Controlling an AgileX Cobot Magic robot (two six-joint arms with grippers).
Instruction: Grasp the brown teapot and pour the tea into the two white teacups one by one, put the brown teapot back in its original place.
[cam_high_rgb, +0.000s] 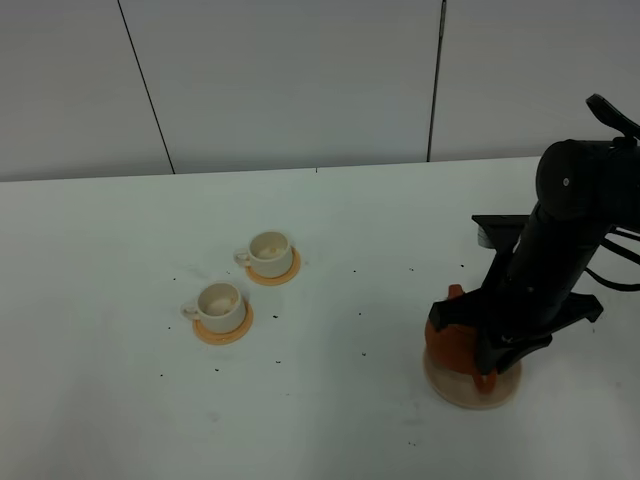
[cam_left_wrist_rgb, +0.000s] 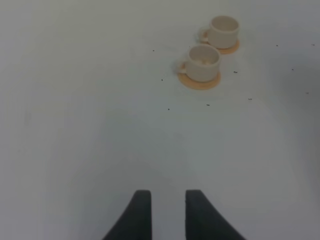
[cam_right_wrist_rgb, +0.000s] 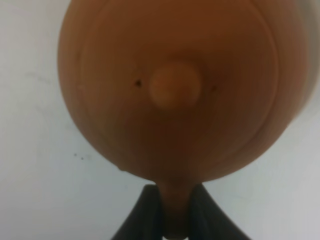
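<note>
The brown teapot is held just above the pale tan disc coaster at the right front, partly hidden by my right arm. My right gripper comes down from above and is shut on the pot's loop handle. In the right wrist view the domed lid fills the picture and the right gripper pinches the handle. The two white teacups stand left of centre, pale inside; no tea shows in them. My left gripper hovers open over bare table, well short of the teacups.
Each cup sits on a small orange coaster. The white table carries scattered dark specks. A pale panelled wall runs behind it. My left arm does not show in the exterior view.
</note>
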